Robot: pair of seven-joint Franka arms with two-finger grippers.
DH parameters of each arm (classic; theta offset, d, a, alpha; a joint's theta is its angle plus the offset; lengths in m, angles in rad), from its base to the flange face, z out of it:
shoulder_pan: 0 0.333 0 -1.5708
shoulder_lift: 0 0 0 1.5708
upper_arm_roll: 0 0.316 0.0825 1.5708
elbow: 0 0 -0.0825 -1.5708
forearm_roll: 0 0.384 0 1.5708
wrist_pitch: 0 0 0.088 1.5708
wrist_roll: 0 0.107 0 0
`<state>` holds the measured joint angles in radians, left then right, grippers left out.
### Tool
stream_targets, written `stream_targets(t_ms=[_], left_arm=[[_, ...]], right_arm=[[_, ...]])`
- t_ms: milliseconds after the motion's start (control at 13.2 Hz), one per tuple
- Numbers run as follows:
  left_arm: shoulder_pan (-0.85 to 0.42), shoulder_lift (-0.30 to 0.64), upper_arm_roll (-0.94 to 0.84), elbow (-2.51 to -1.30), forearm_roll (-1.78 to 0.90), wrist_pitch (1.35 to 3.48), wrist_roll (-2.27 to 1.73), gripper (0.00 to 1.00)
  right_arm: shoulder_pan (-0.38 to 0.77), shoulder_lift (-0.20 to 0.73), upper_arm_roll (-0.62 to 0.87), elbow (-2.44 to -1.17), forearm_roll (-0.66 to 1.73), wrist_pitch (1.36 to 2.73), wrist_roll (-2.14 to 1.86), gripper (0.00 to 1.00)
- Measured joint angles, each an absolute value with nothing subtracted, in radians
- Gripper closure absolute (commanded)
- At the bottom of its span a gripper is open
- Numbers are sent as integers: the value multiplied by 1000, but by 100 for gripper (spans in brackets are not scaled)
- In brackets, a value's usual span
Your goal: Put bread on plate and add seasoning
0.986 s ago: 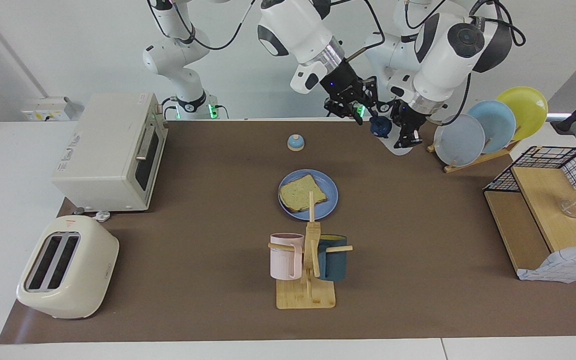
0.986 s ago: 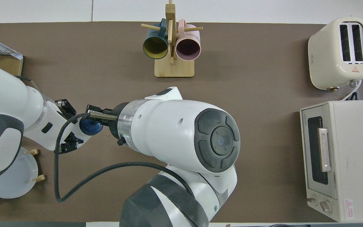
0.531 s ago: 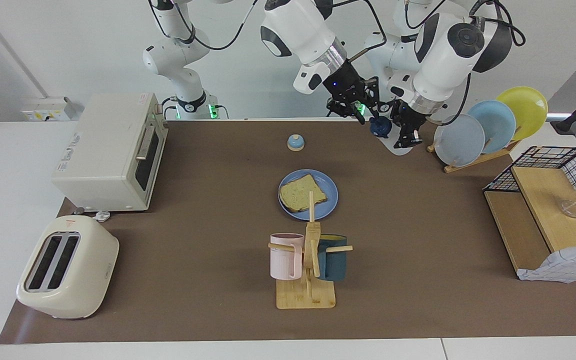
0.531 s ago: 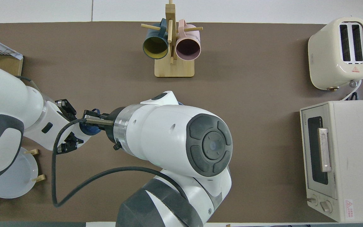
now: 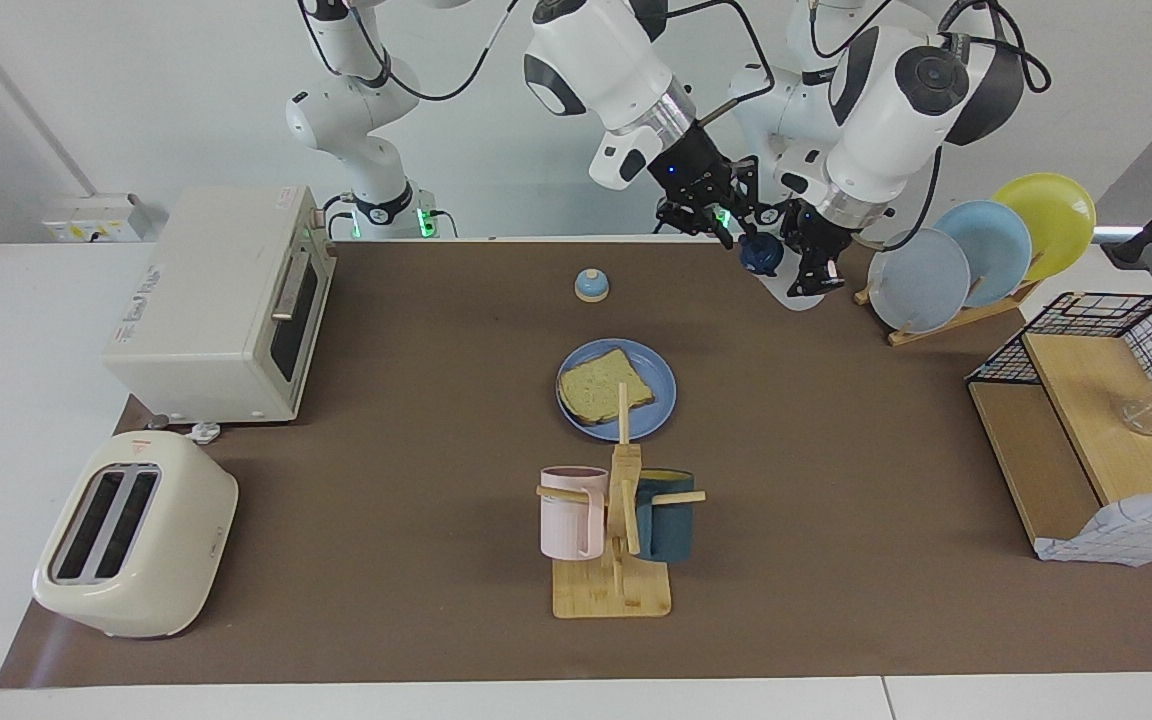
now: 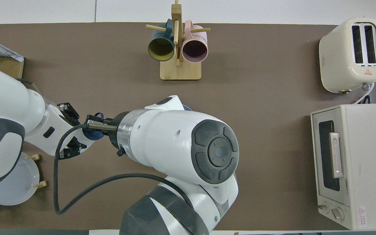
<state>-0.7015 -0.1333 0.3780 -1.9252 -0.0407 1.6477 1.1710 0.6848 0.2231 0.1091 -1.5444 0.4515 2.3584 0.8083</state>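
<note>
The bread [image 5: 604, 386] already lies on the plate [image 5: 658, 381], well apart from both hands, so only the seasoning remains. The left hand [image 5: 808, 272] is clamped on the seasoning [image 5: 762, 254], held up over the counter [image 5: 416, 420] at the robots' edge. In the last second the right hand [image 5: 726, 225] has crept closer against the bottle's dark cap and its fingers have narrowed around it; whether they truly grip it I cannot tell. That suggests the cap is about to be taken off before shaking over the bread.
</note>
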Motion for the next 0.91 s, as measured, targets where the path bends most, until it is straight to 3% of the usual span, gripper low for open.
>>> stream_targets(t_ms=[682, 910], left_arm=[[-701, -134, 378, -1925, -45, 1648, 1171, 100], [-701, -134, 378, -1925, -45, 1648, 1171, 100]], right_arm=[[682, 223, 108, -1541, 447, 2358, 808, 72], [683, 223, 108, -1541, 445, 2359, 808, 97]])
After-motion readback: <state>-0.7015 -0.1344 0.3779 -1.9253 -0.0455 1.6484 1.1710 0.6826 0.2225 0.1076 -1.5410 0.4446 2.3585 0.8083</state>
